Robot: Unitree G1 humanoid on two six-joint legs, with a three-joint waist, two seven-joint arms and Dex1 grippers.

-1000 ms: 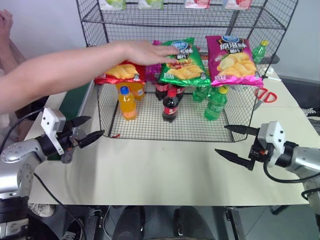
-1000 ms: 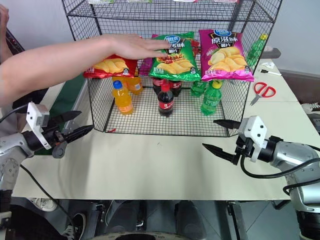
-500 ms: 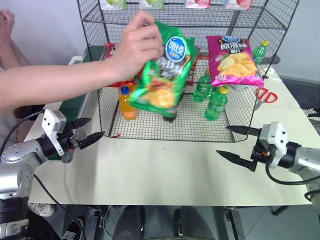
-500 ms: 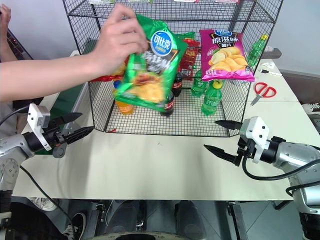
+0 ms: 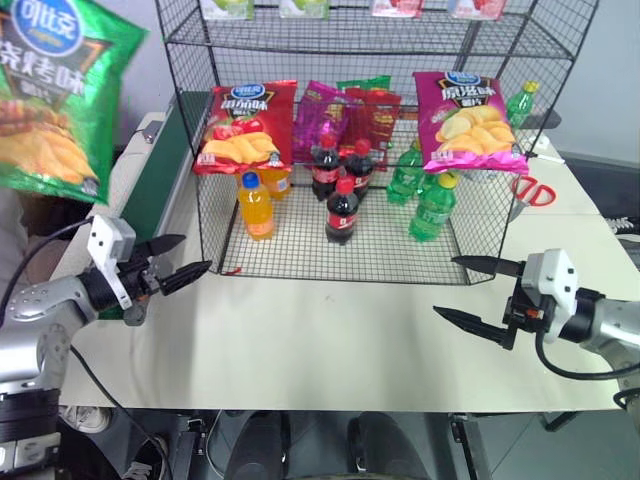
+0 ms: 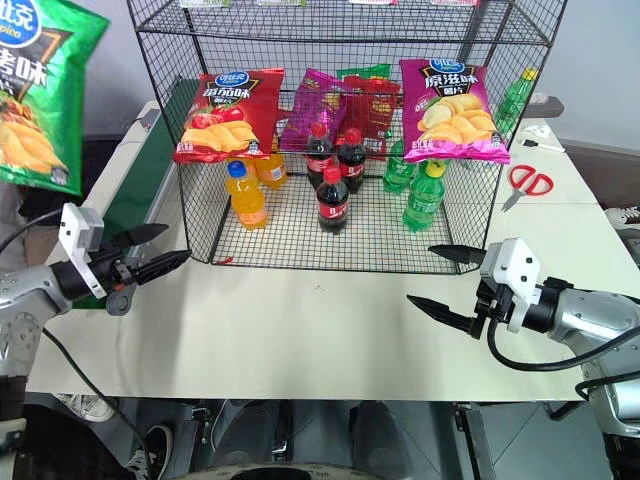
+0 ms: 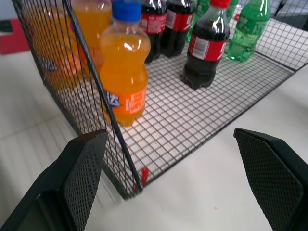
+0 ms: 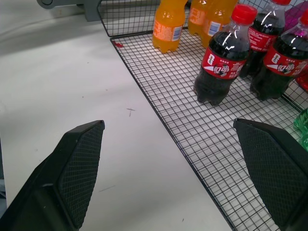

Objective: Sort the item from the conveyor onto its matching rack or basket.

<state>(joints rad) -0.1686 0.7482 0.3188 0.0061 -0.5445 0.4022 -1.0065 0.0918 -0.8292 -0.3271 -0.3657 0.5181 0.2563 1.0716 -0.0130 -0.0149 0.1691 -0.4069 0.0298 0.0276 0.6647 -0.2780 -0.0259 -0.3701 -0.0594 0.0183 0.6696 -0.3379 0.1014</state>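
Left eye view shows the green crisp bag (image 5: 55,95) high up in the air at the far left, above the dark green conveyor (image 5: 160,180). It is well apart from the black wire rack (image 5: 330,40). A red bag (image 5: 245,125) and a magenta bag (image 5: 465,120) hang on the rack's middle tier. Orange, cola and green bottles stand on the bottom grid. Red scissors (image 5: 530,188) lie on the bench (image 5: 320,340). The left gripper (image 5: 183,272) and the right gripper (image 5: 468,293) hover over the bench, jaws wide apart, holding nothing.
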